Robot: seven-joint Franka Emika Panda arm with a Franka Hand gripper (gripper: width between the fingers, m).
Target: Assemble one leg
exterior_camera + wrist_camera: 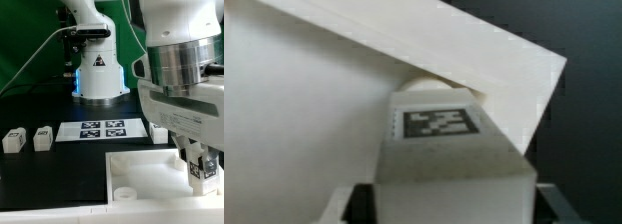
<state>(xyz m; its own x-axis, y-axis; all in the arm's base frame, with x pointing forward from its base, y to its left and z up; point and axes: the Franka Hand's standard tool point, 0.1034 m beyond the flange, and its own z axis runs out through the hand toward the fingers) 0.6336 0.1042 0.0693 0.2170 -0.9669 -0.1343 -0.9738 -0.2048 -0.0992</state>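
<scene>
My gripper (203,172) is shut on a white leg (205,181) and holds it upright over the large white panel (140,165) at the front of the exterior view's right. In the wrist view the held leg (441,150) shows its marker tag. Its far end meets a round socket (434,84) at the panel's (295,120) corner, and I cannot tell how deep it sits. My gripper's (446,208) dark fingers (359,203) press both sides of the leg. Two loose legs (13,141) (42,137) lie on the exterior view's left. A third leg (158,131) lies beside the marker board.
The marker board (105,129) lies flat on the black table behind the panel. The robot's white base (98,70) stands behind it. Another round socket (124,189) shows at the panel's near corner. The panel's raised rim (455,45) runs past the leg.
</scene>
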